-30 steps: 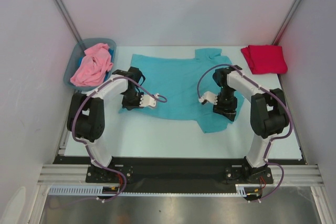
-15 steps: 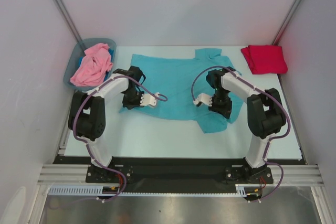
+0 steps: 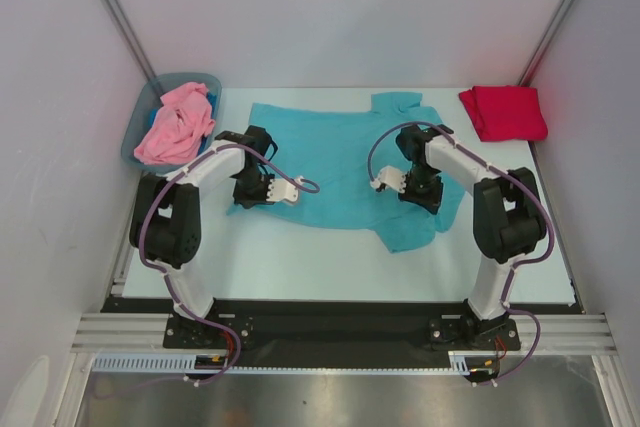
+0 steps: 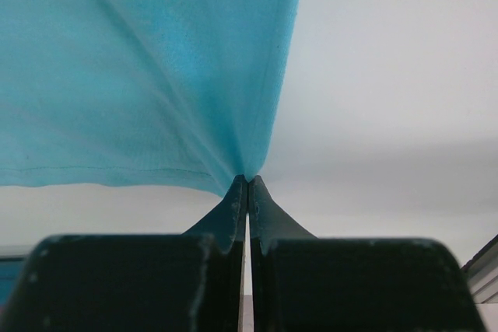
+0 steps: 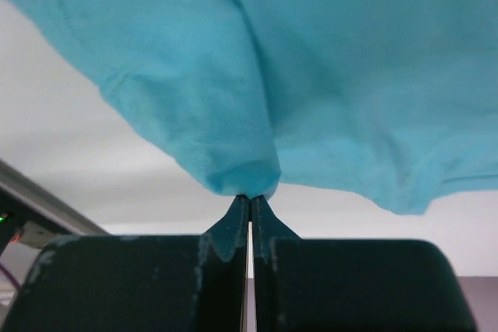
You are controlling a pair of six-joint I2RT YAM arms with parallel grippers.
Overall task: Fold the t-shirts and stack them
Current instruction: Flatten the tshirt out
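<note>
Soft, light, floppy teal t-shirt (image 3: 335, 152) spread on the counter (image 3: 300, 259). Pinched tight in the left hand (image 4: 247, 180) and the right hand (image 5: 250, 198), along its near edge. Best grabbed by edges

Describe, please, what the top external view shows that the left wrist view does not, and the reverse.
Only the top external view shows the folded crimson red cloth shirt at the far right corner, the crumpled light pink cloth shirt in the grey-blue plastic bin, and the right gripper. Only the left wrist view shows the left gripper shut, pinching a corner of cloth. Both show the spread teal cloth t-shirt and the pale table.
</note>
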